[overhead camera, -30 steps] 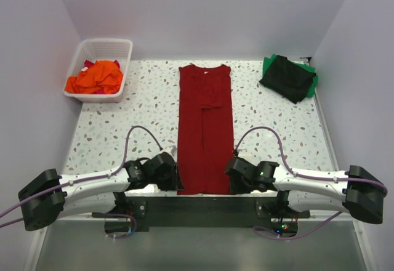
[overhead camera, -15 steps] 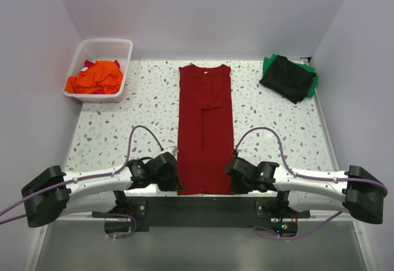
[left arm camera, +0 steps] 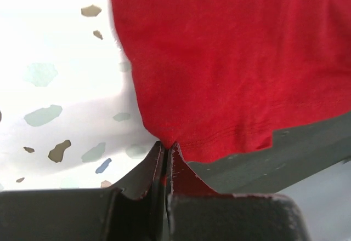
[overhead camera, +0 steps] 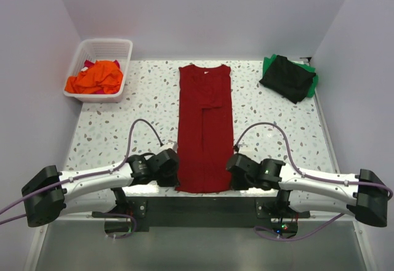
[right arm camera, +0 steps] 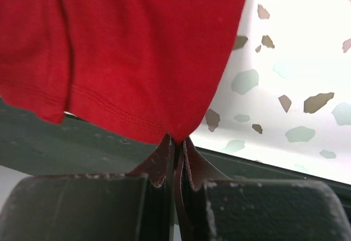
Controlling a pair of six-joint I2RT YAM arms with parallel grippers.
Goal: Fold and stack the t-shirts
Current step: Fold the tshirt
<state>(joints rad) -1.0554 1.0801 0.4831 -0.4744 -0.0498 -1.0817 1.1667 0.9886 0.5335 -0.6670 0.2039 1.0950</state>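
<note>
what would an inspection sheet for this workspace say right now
surface: speckled white table, flat
job's things: dark red t-shirt laid lengthwise mid-table, sides folded in; black t-shirt on green t-shirt, far right corner; orange t-shirt in white basket, far left
clutter: nothing seen
grippers: left gripper and right gripper each shut on a near hem corner of the dark red t-shirt
cables: purple cables arch over each forearm
surroundings: pale walls on three sides
</note>
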